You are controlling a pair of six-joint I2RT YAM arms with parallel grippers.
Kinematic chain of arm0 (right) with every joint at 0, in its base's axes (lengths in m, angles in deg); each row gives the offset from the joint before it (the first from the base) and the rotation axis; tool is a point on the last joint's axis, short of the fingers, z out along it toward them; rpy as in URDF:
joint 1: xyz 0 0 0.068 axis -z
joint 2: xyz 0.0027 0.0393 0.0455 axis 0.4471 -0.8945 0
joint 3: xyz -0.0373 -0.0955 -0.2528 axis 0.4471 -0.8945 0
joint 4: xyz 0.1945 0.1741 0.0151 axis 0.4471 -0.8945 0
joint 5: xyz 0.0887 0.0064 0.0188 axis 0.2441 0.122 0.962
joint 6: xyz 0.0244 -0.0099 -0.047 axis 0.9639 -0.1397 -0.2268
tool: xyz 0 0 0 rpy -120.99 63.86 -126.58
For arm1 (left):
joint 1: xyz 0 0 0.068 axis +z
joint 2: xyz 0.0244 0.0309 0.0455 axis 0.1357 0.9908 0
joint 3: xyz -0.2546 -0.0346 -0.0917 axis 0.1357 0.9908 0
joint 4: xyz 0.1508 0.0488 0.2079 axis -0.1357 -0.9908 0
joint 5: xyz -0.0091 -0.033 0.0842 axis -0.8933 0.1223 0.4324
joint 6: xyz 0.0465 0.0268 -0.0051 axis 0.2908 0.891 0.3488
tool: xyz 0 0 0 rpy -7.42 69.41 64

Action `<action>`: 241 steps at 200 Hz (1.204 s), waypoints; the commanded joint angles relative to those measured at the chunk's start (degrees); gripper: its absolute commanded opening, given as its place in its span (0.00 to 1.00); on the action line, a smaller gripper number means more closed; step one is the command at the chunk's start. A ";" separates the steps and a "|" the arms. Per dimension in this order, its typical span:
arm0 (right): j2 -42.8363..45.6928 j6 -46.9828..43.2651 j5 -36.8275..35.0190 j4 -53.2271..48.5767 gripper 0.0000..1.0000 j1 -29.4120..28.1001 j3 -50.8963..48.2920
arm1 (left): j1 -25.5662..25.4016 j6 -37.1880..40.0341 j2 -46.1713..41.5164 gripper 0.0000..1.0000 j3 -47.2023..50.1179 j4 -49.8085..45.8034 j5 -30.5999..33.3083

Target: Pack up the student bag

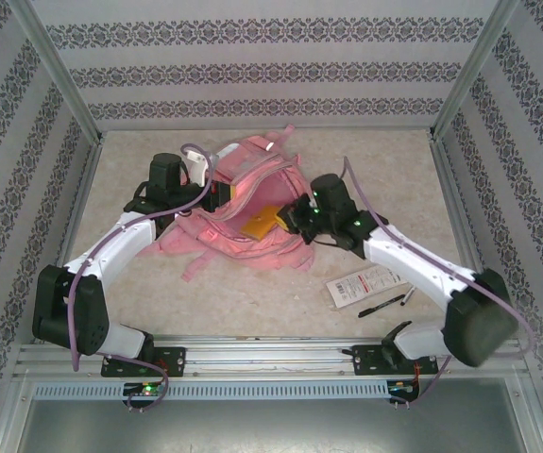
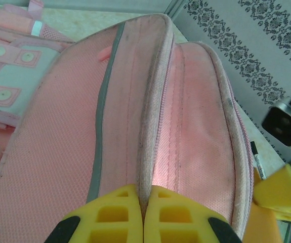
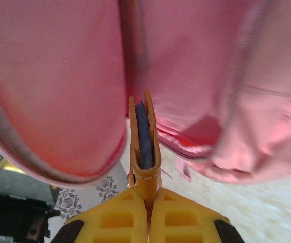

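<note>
Pink student bag (image 1: 241,243): centre of worktop (image 1: 252,302), between both arms, mouth open.
Left claw (image 2: 144,200): closed, pinching bag's rim fold, left side.
Right claw (image 3: 148,200): closed on flat orange case (image 3: 145,152), at bag mouth.

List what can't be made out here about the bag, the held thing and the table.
- Top external: the inside of the student bag is shadowed and partly screened by the arms; contents unclear.
- Right wrist: the orange case in the right gripper stands in front of blurred pink fabric; fabric detail unclear.
- Top external: print on the white packet is too small to read.
- Left wrist: the left gripper pinches a bag seam; which compartment, unclear.
</note>
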State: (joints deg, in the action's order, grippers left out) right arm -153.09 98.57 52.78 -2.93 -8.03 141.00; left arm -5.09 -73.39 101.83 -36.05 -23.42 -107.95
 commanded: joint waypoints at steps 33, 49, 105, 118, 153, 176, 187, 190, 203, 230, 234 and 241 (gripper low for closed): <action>-19.82 -5.40 0.03 15.66 0.00 1.55 10.51 | 0.73 -4.96 -3.97 0.00 -1.45 7.33 -5.75; -25.34 -5.81 0.24 21.21 0.00 1.55 12.01 | 0.67 -5.88 -4.77 0.00 -1.40 8.97 -5.19; -36.93 -1.59 -0.95 40.51 0.00 -0.51 15.12 | 0.68 -5.89 -6.28 0.00 -1.52 13.53 -8.14; -39.93 0.65 -1.74 47.45 0.00 -1.38 15.62 | 0.72 -6.13 -6.40 0.00 -1.52 14.21 -8.39; -47.36 0.84 -3.77 48.42 0.01 -1.95 22.83 | 0.70 -6.49 -6.28 0.00 -0.68 16.29 -8.01; -47.12 0.79 -4.86 43.78 0.25 -1.63 22.81 | 0.76 -4.98 -6.20 0.00 -0.12 15.36 -6.45; -44.22 0.12 -5.91 39.41 0.32 -1.24 20.73 | 0.77 -3.86 -6.18 0.00 -0.07 14.00 -5.24; -43.26 -0.03 -6.17 37.90 0.34 -1.11 20.10 | 0.76 -3.54 -6.17 0.00 -0.07 13.65 -4.90; -38.87 -0.29 -6.76 30.83 0.43 -0.22 17.54 | 0.77 -2.37 -6.19 0.00 0.49 12.86 -2.95; -28.70 -3.02 -3.83 18.27 0.45 2.42 12.08 | 0.93 1.19 -5.36 0.00 0.95 10.57 -1.04; -26.85 -3.72 -3.60 16.38 0.45 2.83 11.22 | 0.98 1.65 -5.16 0.00 0.86 10.13 -0.97; -23.69 -5.04 -3.40 13.29 0.46 3.56 9.52 | 0.95 2.32 -4.91 0.00 0.93 9.77 -0.69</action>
State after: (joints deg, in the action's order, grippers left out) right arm -187.67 97.69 48.56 22.71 -7.13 154.25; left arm -4.45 -76.04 98.45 -34.48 -17.97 -108.98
